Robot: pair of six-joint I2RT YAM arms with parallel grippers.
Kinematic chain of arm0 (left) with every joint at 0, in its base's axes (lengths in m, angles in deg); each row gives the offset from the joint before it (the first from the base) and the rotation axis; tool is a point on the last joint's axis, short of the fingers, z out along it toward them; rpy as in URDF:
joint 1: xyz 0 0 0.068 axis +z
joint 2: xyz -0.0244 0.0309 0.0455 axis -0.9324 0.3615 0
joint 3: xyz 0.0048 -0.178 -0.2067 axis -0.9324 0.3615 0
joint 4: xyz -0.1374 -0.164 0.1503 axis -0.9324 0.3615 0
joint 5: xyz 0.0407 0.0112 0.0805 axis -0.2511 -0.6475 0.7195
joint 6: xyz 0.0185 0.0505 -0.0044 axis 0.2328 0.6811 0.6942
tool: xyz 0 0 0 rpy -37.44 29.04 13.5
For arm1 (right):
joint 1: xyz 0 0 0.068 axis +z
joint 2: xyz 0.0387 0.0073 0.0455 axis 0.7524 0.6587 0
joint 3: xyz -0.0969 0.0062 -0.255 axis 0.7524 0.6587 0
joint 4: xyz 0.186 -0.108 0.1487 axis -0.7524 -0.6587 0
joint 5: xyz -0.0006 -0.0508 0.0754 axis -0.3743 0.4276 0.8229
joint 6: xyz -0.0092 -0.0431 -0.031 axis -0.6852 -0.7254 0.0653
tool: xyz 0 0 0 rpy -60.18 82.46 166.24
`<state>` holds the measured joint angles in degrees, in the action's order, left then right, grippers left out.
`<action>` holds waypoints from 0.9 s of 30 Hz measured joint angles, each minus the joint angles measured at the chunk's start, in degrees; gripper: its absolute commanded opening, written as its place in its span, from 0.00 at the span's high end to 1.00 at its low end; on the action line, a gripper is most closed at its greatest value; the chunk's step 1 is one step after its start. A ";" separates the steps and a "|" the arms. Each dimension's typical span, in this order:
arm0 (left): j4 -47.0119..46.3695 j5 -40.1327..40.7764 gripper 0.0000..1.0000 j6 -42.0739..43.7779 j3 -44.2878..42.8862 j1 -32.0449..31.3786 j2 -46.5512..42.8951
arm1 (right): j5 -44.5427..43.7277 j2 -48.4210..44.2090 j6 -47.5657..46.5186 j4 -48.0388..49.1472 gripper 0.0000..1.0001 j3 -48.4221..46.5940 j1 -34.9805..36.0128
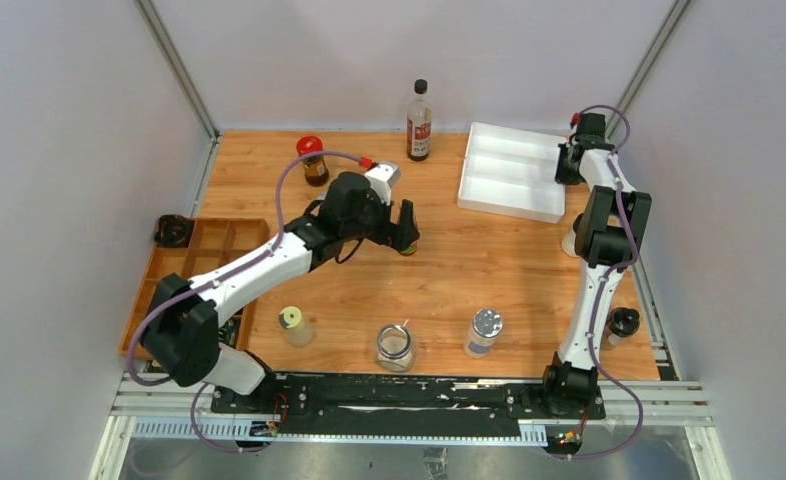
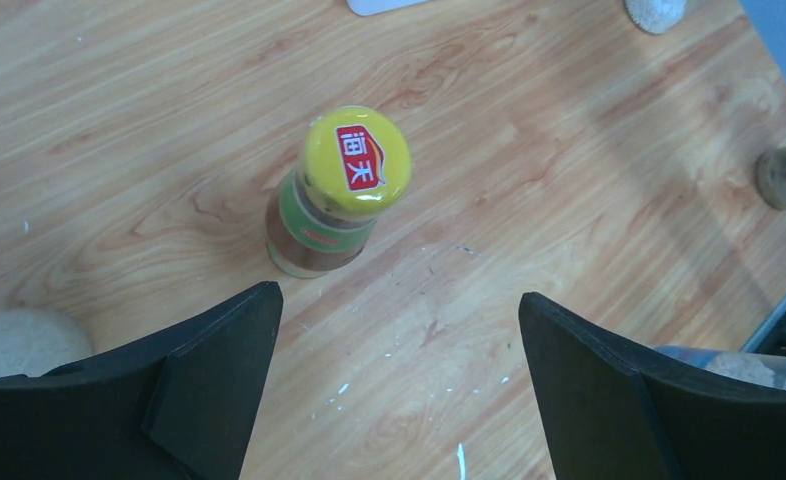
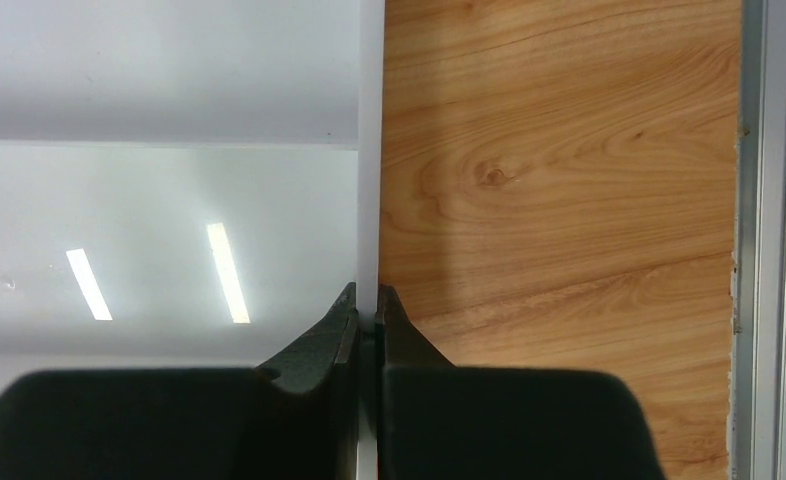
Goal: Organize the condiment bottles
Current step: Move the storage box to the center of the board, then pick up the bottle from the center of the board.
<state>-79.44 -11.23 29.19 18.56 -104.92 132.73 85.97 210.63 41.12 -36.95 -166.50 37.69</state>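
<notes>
A small brown-sauce bottle with a yellow cap (image 2: 355, 165) stands upright on the wooden table. My left gripper (image 2: 399, 295) hangs above and just short of it, open wide, with only bare table between the fingers. In the top view my left gripper (image 1: 387, 226) covers most of that bottle. My right gripper (image 3: 367, 290) is shut on the right wall of the white tray (image 3: 169, 200), at the tray's far right side (image 1: 567, 168). Other condiment bottles stand around: a tall clear one with a red label (image 1: 419, 122), a red-capped jar (image 1: 313, 160) and a silver-capped jar (image 1: 483, 332).
A wooden compartment box (image 1: 194, 275) sits at the left edge, with a black-lidded jar (image 1: 174, 230) behind it. Along the near edge stand a pale-capped bottle (image 1: 293, 326) and a glass jar (image 1: 395, 347). A black-capped bottle (image 1: 621, 325) stands beside the right arm.
</notes>
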 measured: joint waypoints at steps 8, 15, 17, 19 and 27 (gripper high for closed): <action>-2.60 9.07 0.07 1.84 -1.14 -3.26 6.32 | 0.79 -0.07 0.02 -0.22 1.00 0.00 0.17; -7.87 15.80 0.19 3.23 -2.19 -3.74 9.35 | 1.53 -0.09 0.13 -0.44 1.00 0.00 0.17; -9.22 16.65 0.35 3.48 -2.64 -3.80 10.29 | 1.75 -0.09 0.28 -0.48 1.00 0.00 0.17; -10.10 17.14 0.36 4.17 -3.48 -3.89 11.58 | 1.84 -0.09 0.31 -0.50 1.00 0.00 0.20; -12.66 18.86 0.64 6.10 -5.05 -4.85 15.30 | 1.97 -0.09 0.31 -0.55 1.00 0.00 0.20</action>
<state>-92.10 7.63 35.28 13.51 -109.78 148.03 87.94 210.55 41.43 -37.50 -166.50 37.88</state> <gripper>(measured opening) 0.488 0.055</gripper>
